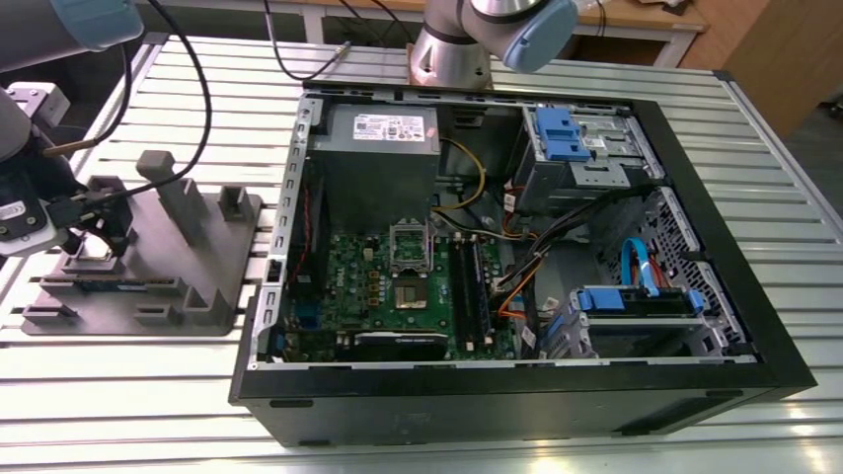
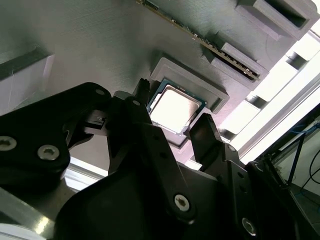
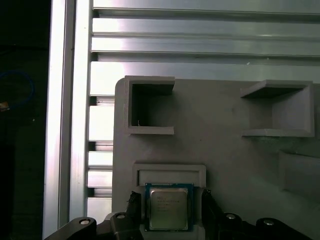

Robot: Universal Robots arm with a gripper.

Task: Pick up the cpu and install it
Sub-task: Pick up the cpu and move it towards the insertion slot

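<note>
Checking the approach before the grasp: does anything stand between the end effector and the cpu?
Nothing visible does. The end effector straddles the cpu, seated in the grey tray, one finger either side.

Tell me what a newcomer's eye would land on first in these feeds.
First, the big black computer case lying open on the slatted metal table, its motherboard exposed, across most of the exterior view. Then, at that view's left, the grey tray, where the gripper hangs open with a finger on each side of the cpu, which sits flat in its square recess in both wrist views.
</note>
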